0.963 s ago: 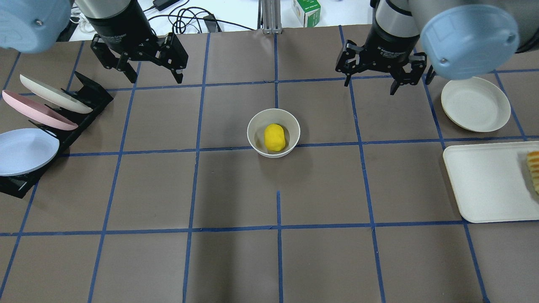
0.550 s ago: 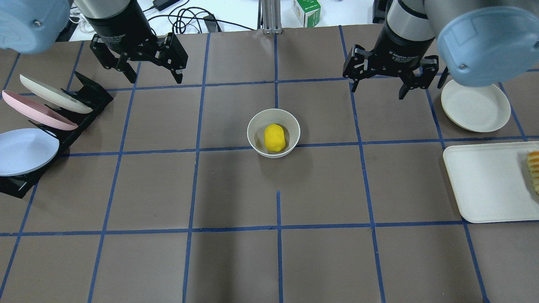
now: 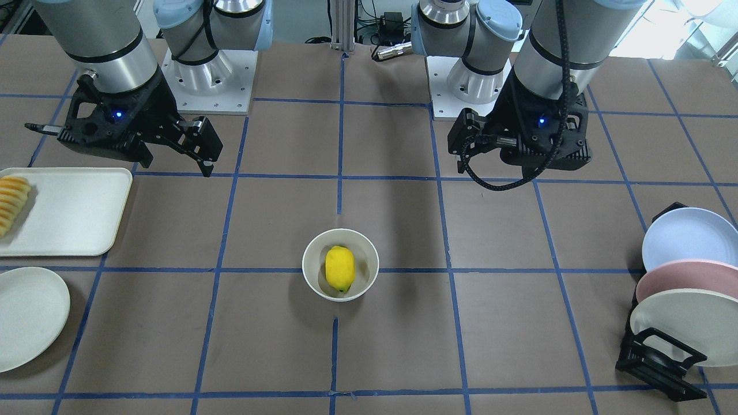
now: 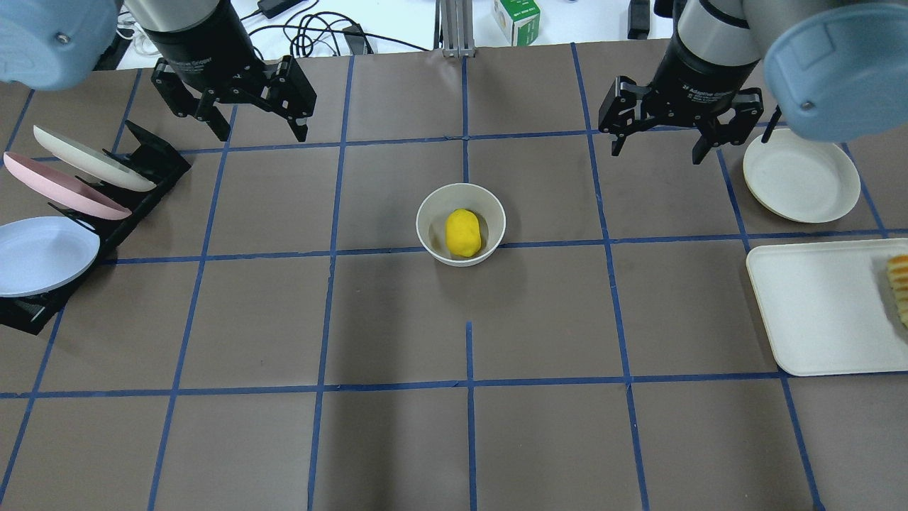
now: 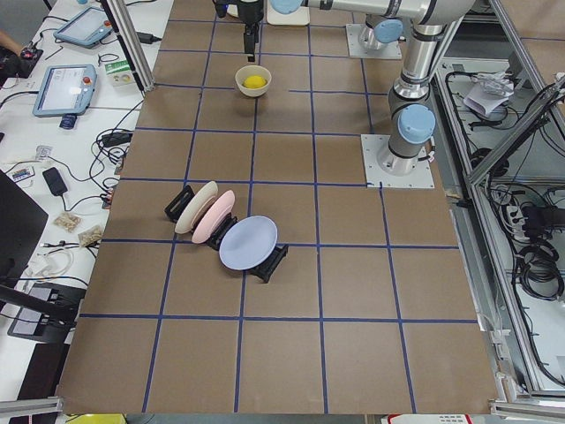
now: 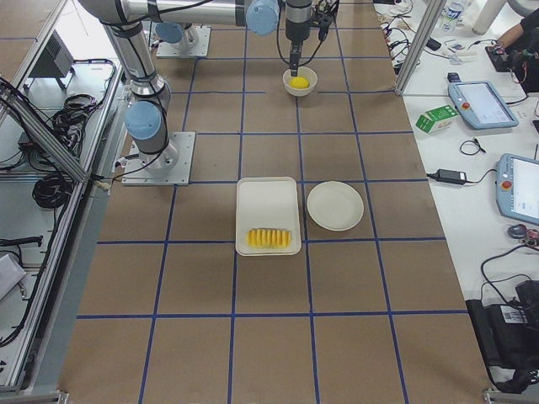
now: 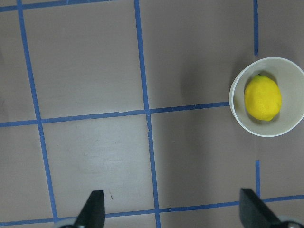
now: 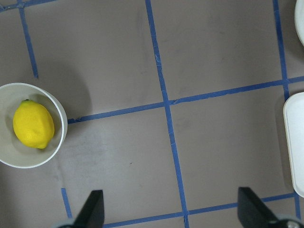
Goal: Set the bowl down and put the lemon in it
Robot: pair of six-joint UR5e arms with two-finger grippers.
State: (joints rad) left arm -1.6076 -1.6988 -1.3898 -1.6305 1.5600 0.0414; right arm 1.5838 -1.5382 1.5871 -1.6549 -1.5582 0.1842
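The lemon (image 4: pixel 463 233) is in the bowl (image 4: pixel 431 226). It lies on its side on the bottom, bright yellow against the off-white wall, with bare bowl showing all round it. The bowl stands upright in the middle of the table (image 4: pixel 397 440), right where two blue tape lines (image 4: pixel 213 254) meet, and nothing is touching it.

Out to the arms now. The left gripper (image 4: pixel 264 135) hangs over the far side of the table, well apart from the bowl, with its fingers spread wide and nothing between them. Its wrist camera shows both fingertips (image 7: pixel 93 209) at the bottom corners, bare brown table in the gap, and the bowl off at the right edge. The right gripper (image 4: pixel 657 155) mirrors that on the other side: fingers wide apart, holding nothing, also well clear of the bowl. Its own camera has the bowl and lemon off at the left.

Further out, on the robot's left, a black rack (image 4: pixel 152 152) holds three plates leaning on edge: a cream one (image 4: pixel 92 160), a pink one (image 4: pixel 60 188) and a pale blue one (image 4: pixel 42 255). On the robot's right, a flat white plate (image 4: pixel 801 174) lies well away from the right gripper. Nearer the robot sits a white tray (image 4: pixel 823 305) with a ridged golden-yellow pastry at its outer end.
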